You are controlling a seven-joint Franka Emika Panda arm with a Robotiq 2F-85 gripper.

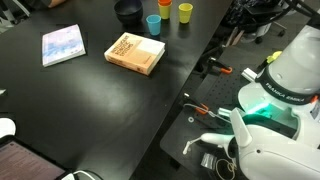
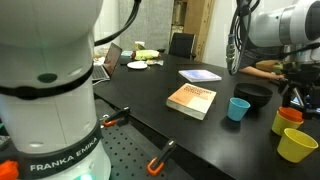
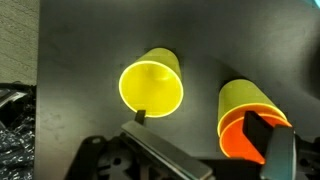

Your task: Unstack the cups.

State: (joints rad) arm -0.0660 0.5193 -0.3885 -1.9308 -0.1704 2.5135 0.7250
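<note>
A lone yellow cup (image 3: 152,86) stands open side up on the black table; it also shows in both exterior views (image 1: 164,5) (image 2: 297,145). Beside it, an orange cup (image 3: 243,138) sits nested inside a second yellow cup (image 3: 240,98); this stack shows in both exterior views (image 1: 185,12) (image 2: 288,118). A light blue cup (image 1: 152,23) (image 2: 238,108) stands apart, near the dark bowl. My gripper (image 3: 200,125) is open above the cups. One finger is by the lone yellow cup's rim, and the other is over the orange cup's mouth. It holds nothing.
A dark round bowl (image 1: 127,11) (image 2: 252,96) stands next to the blue cup. An orange book (image 1: 135,53) (image 2: 192,100) and a blue-white book (image 1: 62,45) (image 2: 200,75) lie on the black table (image 1: 70,95). Tools with orange handles (image 1: 205,110) lie on the bench by my base.
</note>
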